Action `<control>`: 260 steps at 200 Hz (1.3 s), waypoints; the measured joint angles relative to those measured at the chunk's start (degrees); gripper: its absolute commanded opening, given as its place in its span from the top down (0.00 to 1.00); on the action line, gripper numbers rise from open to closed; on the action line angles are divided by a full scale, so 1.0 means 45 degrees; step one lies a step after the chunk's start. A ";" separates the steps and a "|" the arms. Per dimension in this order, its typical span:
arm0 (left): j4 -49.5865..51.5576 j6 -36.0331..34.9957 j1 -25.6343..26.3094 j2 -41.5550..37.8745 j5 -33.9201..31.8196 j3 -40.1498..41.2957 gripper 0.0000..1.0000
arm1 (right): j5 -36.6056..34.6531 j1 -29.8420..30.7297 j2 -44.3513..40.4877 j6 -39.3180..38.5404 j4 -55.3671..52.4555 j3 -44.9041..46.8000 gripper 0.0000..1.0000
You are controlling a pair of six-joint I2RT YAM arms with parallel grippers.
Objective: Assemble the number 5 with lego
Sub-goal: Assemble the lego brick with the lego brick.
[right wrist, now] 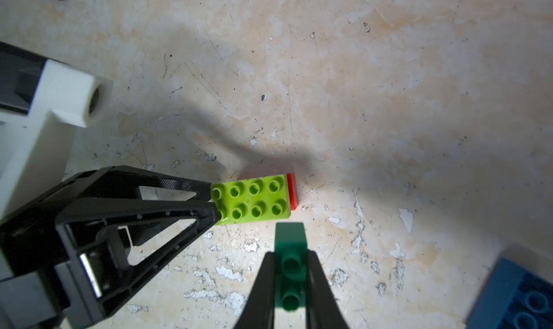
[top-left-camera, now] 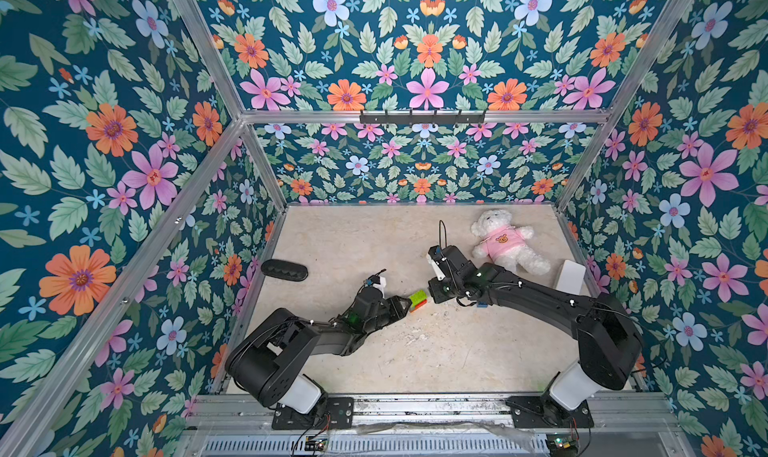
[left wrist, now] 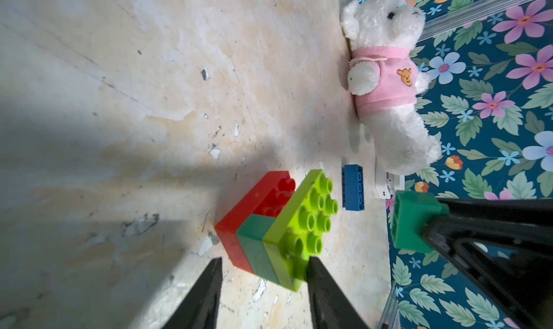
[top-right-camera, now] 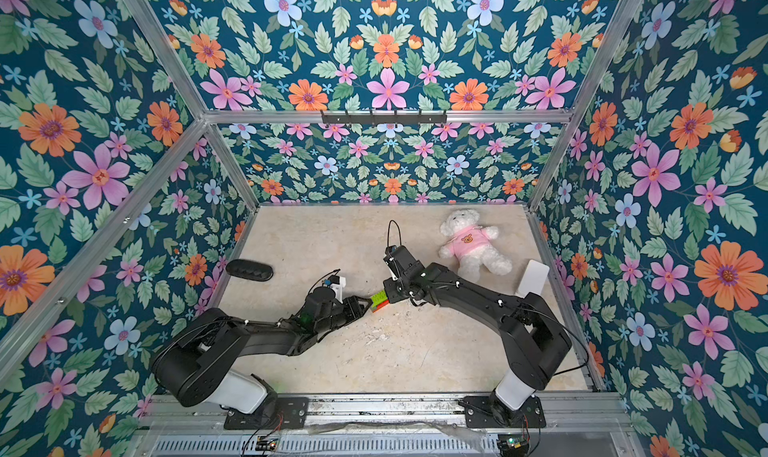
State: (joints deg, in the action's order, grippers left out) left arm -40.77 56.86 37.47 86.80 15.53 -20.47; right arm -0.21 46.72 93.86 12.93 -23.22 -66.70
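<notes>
Standing on the scuffed, chipped beige table (top-left-camera: 353, 234), a small stack (top-left-camera: 417, 300) of glossy studded plastic bricks makes up the unfinished number 5. It has three layers. A long red brick (left wrist: 239, 222) is at the bottom. A short dark-green brick (left wrist: 254, 243) sits under one end only. A long lime brick (right wrist: 251, 199) lies on top, showing eight round studs in two rows of four. Red studs show in the gap beneath the lime brick's other end.

The left gripper (left wrist: 264, 260) is at the stack's dark-green end with its slim black jaws parted around it. One finger (left wrist: 317, 282) is against the lime brick, and the other stops short of the red brick.

Just beside the stack's long side, the right gripper (right wrist: 290, 254) is clamped on a second dark-green brick (right wrist: 289, 237). This one is small and blocky, with two studs showing, and it is held clear of the stack.

A long blue brick (left wrist: 353, 190) lies flat on the table near the stack. Beyond the blue brick, well apart from the stack, a fluffy white teddy (top-left-camera: 505, 243) in a pink fleece top lies on its back.

Five bricks are visible: one red, one lime, one blue and two dark green. There are also one teddy and two grippers.
</notes>
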 measured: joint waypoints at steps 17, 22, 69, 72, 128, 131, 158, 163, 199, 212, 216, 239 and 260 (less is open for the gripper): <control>-0.0529 0.0039 0.0000 0.0092 0.0049 0.0238 0.56 | -0.0005 0.0000 0.0209 -0.0126 -0.0151 -0.0233 0.97; -0.0670 0.0039 0.0000 0.0117 0.0049 0.0296 0.56 | -0.0005 0.0000 0.0345 -0.0131 -0.0189 -0.0340 0.97; -0.1093 -0.0019 0.0000 0.0233 0.0049 0.0408 0.59 | 0.0044 0.0000 0.1141 -0.0340 -0.0627 -0.0952 0.97; -0.1049 -0.0044 0.0000 0.0253 0.0044 0.0359 0.59 | 0.0044 0.0000 0.1175 -0.0374 -0.0651 -0.0986 0.97; -0.0622 -0.0379 0.0000 0.0573 0.0194 -0.0204 0.62 | 0.0136 0.0000 0.1715 -0.0563 -0.1141 -0.1719 0.97; -0.0622 -0.0384 0.0000 0.0578 0.0194 -0.0209 0.62 | 0.0151 0.0000 0.1739 -0.0573 -0.1166 -0.1739 0.97; -0.0651 -0.0384 0.0000 0.0568 0.0199 -0.0185 0.63 | 0.0199 0.0000 0.2001 -0.0797 -0.1331 -0.1957 0.97; -0.0656 -0.0384 0.0000 0.0568 0.0199 -0.0180 0.63 | 0.0209 0.0000 0.2059 -0.0806 -0.1384 -0.2011 0.98; -0.0665 -0.0384 0.0000 0.0573 0.0194 -0.0175 0.65 | 0.0228 0.0078 0.2351 -0.1122 -0.1564 -0.2249 0.98; -0.0685 -0.0389 0.0000 0.0578 0.0194 -0.0175 0.65 | 0.0223 0.0092 0.2453 -0.1127 -0.1603 -0.2307 0.98; -0.0685 -0.0393 0.0000 0.0578 0.0194 -0.0175 0.65 | 0.0219 0.0097 0.2477 -0.1132 -0.1613 -0.2317 0.98; -0.0699 -0.0423 0.0000 0.0578 0.0194 -0.0175 0.66 | 0.0204 0.0087 0.2594 -0.1180 -0.1651 -0.2443 0.98; -0.0704 -0.0427 0.0000 0.0568 0.0189 -0.0155 0.67 | 0.0170 0.0092 0.2676 -0.1219 -0.1719 -0.2545 0.98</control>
State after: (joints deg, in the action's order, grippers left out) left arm -43.94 54.94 37.47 89.36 16.38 -21.17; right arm 0.56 47.13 105.91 7.44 -30.96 -78.15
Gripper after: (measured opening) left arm 0.343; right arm 0.166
